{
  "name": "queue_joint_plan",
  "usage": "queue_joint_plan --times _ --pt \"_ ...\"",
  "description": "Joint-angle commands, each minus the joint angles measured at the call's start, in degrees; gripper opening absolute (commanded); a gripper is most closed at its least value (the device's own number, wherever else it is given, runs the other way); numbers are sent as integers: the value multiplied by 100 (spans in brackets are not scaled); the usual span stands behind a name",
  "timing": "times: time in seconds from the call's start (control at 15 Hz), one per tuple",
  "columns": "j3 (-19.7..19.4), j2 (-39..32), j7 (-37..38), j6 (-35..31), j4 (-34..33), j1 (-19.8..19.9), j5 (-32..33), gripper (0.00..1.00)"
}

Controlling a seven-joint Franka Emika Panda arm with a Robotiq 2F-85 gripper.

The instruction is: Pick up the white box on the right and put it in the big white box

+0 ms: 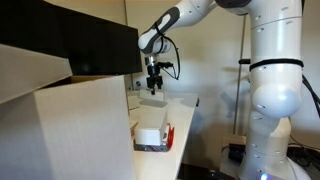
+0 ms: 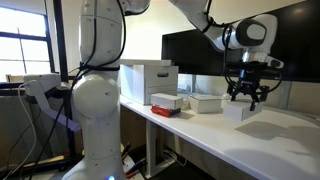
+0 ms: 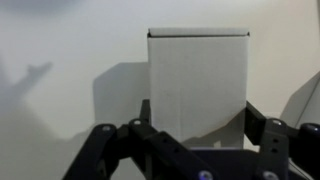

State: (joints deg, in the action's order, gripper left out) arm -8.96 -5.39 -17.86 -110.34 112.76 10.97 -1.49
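Pincer (image 1: 152,86) down on the white box (image 3: 198,70), grip looks made!

In the wrist view the jaws stand either side of the box's near end, closed in against its walls with nothing else between them; they sit wide because the box is wide, so that is a hold and not an open hand; the arm hangs straight down over it, which suits a flat box taken by its two sides. In both exterior views the box is right under the fingers above the table (image 2: 270,140) top, clear of the surface. The big white box (image 1: 75,130) waits well apart, a loose lid lying across most of its mouth. Between the two sits a white block with a red-edged tray (image 1: 152,135); my guess is the carry must lift over it.
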Motion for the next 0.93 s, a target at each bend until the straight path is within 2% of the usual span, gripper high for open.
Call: queue_joint_plan --times 0.0,0.47,0.53,0.73,0.8,0.87 --pt "115 527 302 230 128 -173 32 59" --pt "325 1327 507 559 157 -521 92 59" --pt "257 994 364 451 -9 -494 10 84" --pt "291 1208 385 541 6 -555 12 84" --pt "288 1215 385 541 13 -553 12 59" --pt "293 1229 349 556 42 -560 32 59"
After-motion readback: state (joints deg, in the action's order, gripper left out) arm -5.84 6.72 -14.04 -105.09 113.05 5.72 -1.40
